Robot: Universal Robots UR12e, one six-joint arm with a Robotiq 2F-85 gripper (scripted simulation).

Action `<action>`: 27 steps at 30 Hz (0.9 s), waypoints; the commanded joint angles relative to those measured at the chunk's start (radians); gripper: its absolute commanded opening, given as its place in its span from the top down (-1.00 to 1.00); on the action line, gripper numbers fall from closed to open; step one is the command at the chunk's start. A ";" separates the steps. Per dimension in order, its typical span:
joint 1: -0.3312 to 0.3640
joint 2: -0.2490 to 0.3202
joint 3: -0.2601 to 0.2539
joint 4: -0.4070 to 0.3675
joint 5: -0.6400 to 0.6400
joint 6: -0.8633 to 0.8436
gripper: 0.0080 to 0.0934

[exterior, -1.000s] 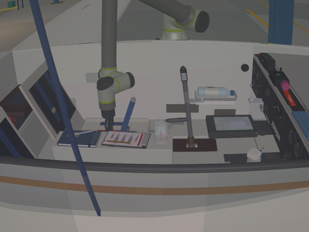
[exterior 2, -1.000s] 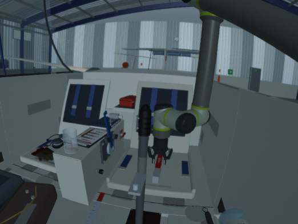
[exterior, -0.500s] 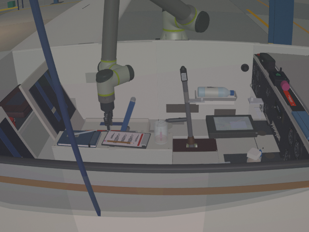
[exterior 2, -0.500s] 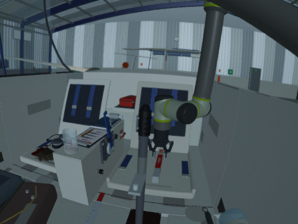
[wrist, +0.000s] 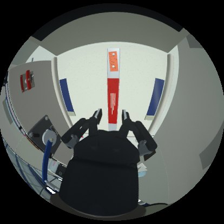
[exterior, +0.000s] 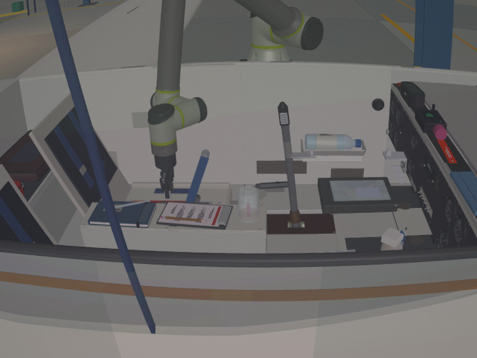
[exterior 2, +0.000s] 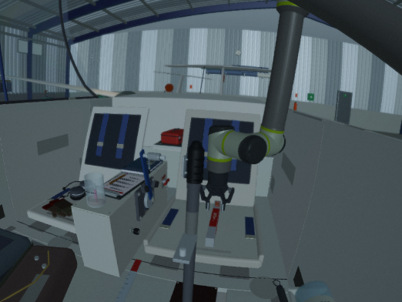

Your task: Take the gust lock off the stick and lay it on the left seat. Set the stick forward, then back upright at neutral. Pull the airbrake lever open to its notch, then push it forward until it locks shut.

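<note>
My gripper [exterior: 167, 191] [exterior 2: 216, 203] [wrist: 111, 115] hangs open and empty just above the left seat pan [exterior 2: 215, 231]. The red gust lock [wrist: 113, 104] [exterior 2: 213, 223] lies flat on the seat below the fingers, along the seat's middle, with an orange tab at its far end. The stick [exterior: 288, 165] [exterior 2: 192, 215] stands upright on its dark floor plate, apart from the gripper. The blue airbrake lever [exterior: 198, 176] [exterior 2: 145, 179] leans on the side of the centre console, just right of the gripper in the side camera.
The centre console [exterior: 173, 227] stands close beside the seat, with a notebook [exterior: 123, 214], a checklist [exterior: 194, 215] and a clear cup [exterior: 248, 203] on top. The seat back [exterior 2: 219, 154] rises behind the gripper. A tablet [exterior: 356, 192] and a bottle [exterior: 333, 142] lie further right.
</note>
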 commanded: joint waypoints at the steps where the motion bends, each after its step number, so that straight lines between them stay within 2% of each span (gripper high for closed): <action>1: 0.000 -0.002 0.000 0.000 0.000 0.000 -0.17; 8: 0.000 -0.019 0.006 0.011 0.000 0.000 -0.17; 14: 0.000 -0.055 0.018 0.035 0.000 0.000 -0.17; 20: 0.000 -0.114 0.035 0.076 0.000 0.000 -0.17; 27: 0.000 -0.209 0.056 0.150 0.000 0.000 -0.17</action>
